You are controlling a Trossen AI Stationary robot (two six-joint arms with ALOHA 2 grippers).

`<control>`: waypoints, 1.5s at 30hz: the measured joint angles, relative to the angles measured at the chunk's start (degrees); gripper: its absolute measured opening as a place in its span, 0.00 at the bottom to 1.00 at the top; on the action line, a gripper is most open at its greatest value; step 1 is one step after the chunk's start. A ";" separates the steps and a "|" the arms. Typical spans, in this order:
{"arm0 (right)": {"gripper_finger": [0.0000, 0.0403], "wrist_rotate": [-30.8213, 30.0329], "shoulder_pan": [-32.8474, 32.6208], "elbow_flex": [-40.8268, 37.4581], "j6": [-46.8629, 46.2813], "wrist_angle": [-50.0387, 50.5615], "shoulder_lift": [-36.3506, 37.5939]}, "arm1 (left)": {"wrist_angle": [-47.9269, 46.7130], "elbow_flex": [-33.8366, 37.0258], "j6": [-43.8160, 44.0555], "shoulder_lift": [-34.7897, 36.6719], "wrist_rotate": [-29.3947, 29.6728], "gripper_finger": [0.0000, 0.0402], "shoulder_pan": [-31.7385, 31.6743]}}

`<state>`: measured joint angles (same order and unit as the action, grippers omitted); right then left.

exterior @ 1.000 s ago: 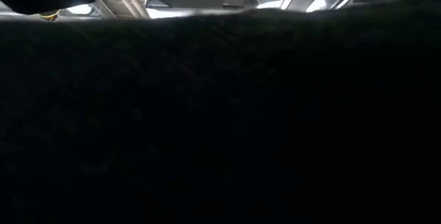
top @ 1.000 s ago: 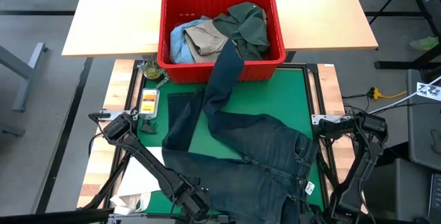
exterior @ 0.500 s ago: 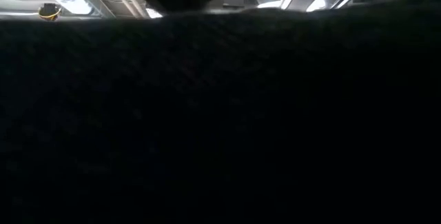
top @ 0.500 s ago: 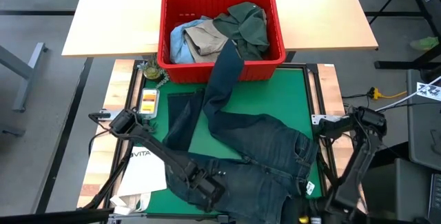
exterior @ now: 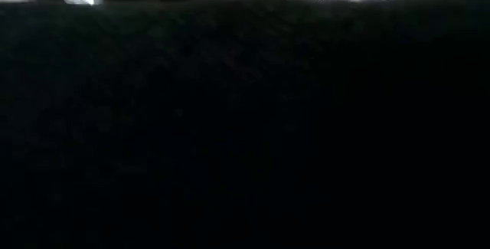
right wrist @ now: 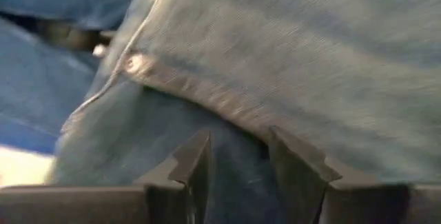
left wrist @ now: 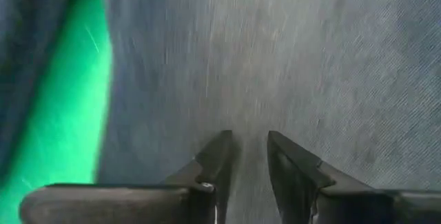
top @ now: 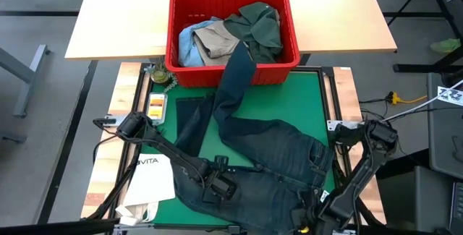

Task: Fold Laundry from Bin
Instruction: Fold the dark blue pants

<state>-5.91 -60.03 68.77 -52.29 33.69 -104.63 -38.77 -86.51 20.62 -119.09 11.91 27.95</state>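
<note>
High view: dark navy-grey denim trousers (top: 268,155) lie spread over the green rectangular mat (top: 307,108), waist toward 6 o'clock, 1 leg running up toward 12 o'clock and draped over the rim of the red ribbed plastic bin (top: 231,70). The bin holds a dark green shirt (top: 257,24), a khaki-tan garment (top: 217,41) and a light blue garment (top: 187,43). The left gripper (top: 219,189) rests on the trousers at about 7 o'clock of the mat, its arm reaching in from 9 o'clock. The right gripper (top: 312,212) sits at the waistband near 5 o'clock, its arm folded steeply down from 3 o'clock. A white paper bag printed "VITA" (top: 148,177) lies just beside the trousers at 8 o'clock.

Low view: dark cloth fills nearly the whole picture; no gripper can be made out.

Left wrist view: the 2 fingers (left wrist: 215,160) stand slightly apart, tips against the denim, green mat alongside.

Right wrist view: the 2 fingers (right wrist: 193,163) stand partly spread under a seamed fold of denim with 1 rivet (right wrist: 131,61); whether they pinch it cannot be told.
</note>
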 joint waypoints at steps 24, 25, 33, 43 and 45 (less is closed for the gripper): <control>0.35 13.61 -3.47 7.31 0.49 4.99 -2.24 | -18.13 -10.18 -1.91 1.79 -5.80 0.09 -0.57; 0.35 12.82 -3.45 8.29 1.10 6.77 -2.24 | -19.79 -11.78 -2.17 1.79 -5.77 0.09 -0.57; 0.35 4.62 -3.31 16.96 5.55 20.87 -2.13 | -35.40 -23.35 -3.72 1.78 -1.82 0.08 -1.64; 0.35 -10.13 2.14 25.84 25.65 36.99 -0.21 | -51.54 -28.81 -9.45 4.68 1.90 0.04 -7.51; 0.35 -11.72 4.29 25.86 31.40 38.43 1.37 | -51.21 -28.10 -10.61 7.34 2.11 0.03 -9.23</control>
<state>-17.63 -55.74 94.63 -20.89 72.12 -103.26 -89.99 -114.61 10.01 -111.75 14.02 18.72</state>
